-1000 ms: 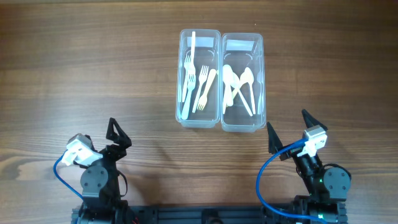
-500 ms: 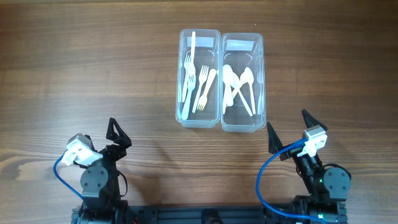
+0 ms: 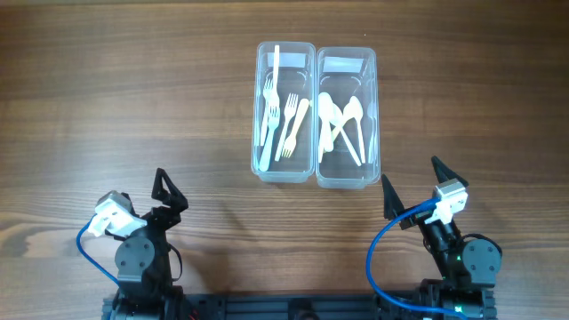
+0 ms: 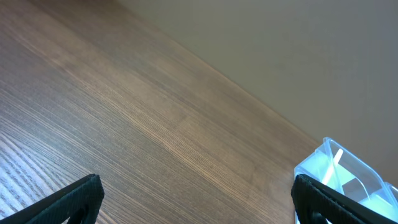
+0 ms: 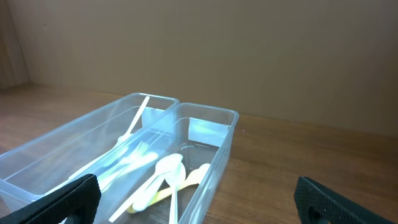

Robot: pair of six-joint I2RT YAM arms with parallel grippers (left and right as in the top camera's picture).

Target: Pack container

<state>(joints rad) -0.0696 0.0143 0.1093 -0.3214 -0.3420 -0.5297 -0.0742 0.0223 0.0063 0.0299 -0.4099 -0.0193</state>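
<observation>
Two clear plastic containers stand side by side at the table's far middle. The left container (image 3: 285, 173) holds white forks (image 3: 283, 117) and a knife. The right container (image 3: 347, 180) holds white spoons (image 3: 341, 123). Both show in the right wrist view, the left one (image 5: 37, 171) with forks (image 5: 127, 160) and the right one (image 5: 217, 155) with spoons (image 5: 163, 177). My left gripper (image 3: 160, 203) is open and empty near the front left edge. My right gripper (image 3: 416, 191) is open and empty at the front right, a little short of the spoon container. A corner of a container (image 4: 348, 180) shows in the left wrist view.
The wooden table (image 3: 133, 107) is bare apart from the containers. Blue cables (image 3: 378, 258) loop beside each arm base at the front edge. A plain beige wall (image 5: 249, 50) lies beyond the table's far edge.
</observation>
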